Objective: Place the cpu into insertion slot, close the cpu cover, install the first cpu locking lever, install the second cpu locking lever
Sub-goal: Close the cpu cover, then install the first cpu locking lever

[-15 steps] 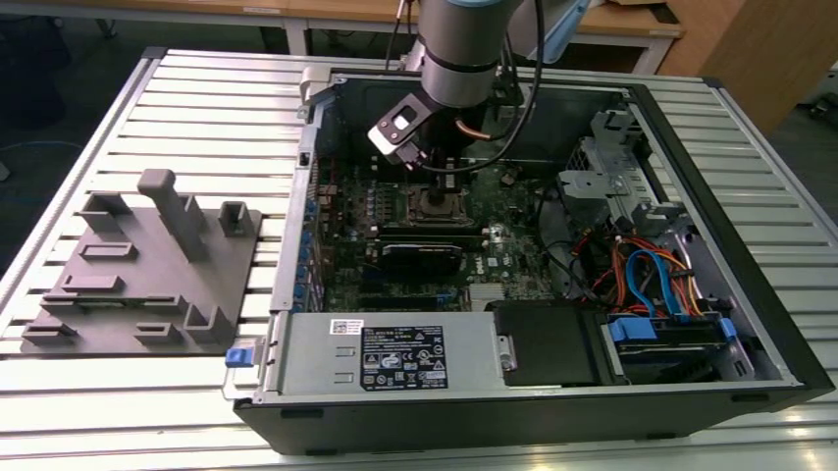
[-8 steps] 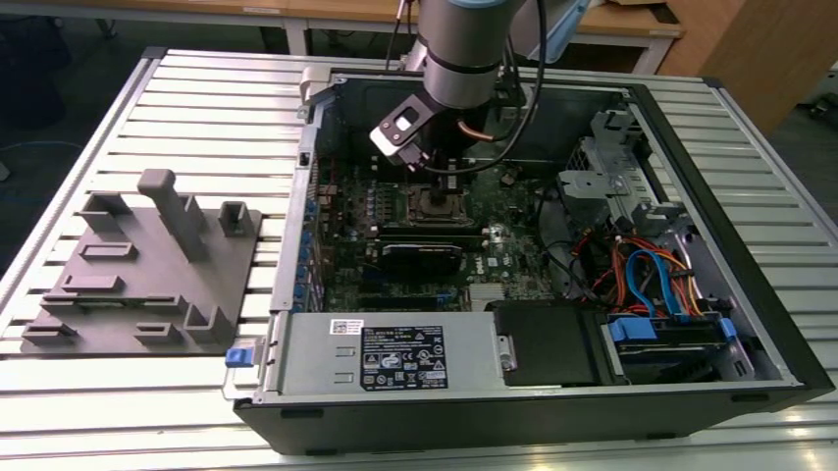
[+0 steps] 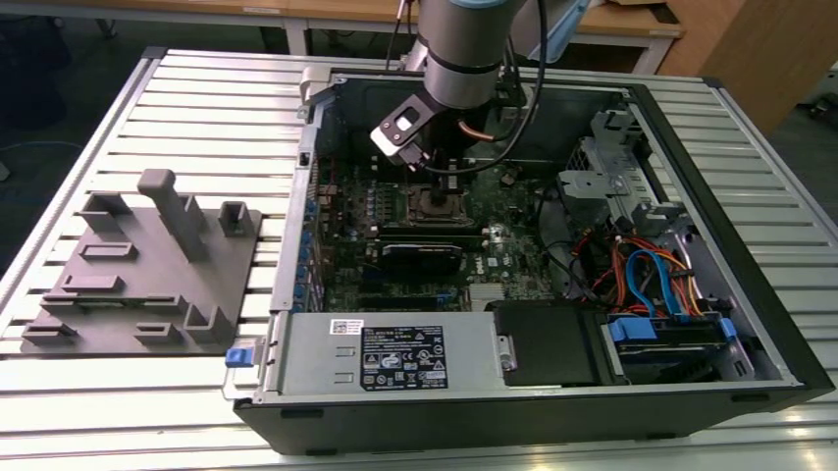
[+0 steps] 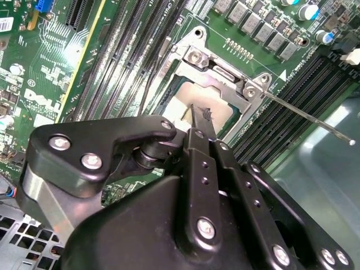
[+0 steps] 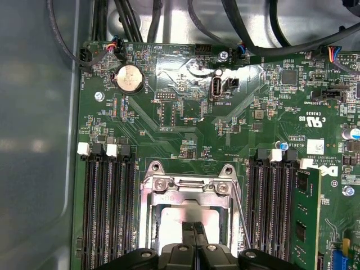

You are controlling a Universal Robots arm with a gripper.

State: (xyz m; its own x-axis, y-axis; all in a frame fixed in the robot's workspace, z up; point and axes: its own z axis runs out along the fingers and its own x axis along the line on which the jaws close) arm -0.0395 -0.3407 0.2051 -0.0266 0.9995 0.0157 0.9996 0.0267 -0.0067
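Observation:
The insertion slot [image 3: 437, 206] sits mid-motherboard inside the open computer case. In both wrist views the cpu [image 4: 188, 93] [image 5: 174, 219] lies in it, pale silver top up. The cpu cover [image 4: 216, 70] [image 5: 191, 194] appears to lie down around the chip as a metal frame. A thin wire locking lever [image 4: 304, 115] [image 5: 242, 219] sticks out from the socket's corner over the memory slots. My gripper [image 3: 439, 186] [image 4: 193, 109] [image 5: 194, 228] hovers right over the cpu's top, fingers shut together with nothing between them.
Long black memory slots [image 5: 107, 214] [image 5: 275, 208] flank the socket. The case walls [image 3: 301, 177] ring the board. A power supply box [image 3: 392, 358] and cabled drive bays [image 3: 654, 285] lie at the near side. A grey fixture plate [image 3: 144, 275] rests at the exterior view's left.

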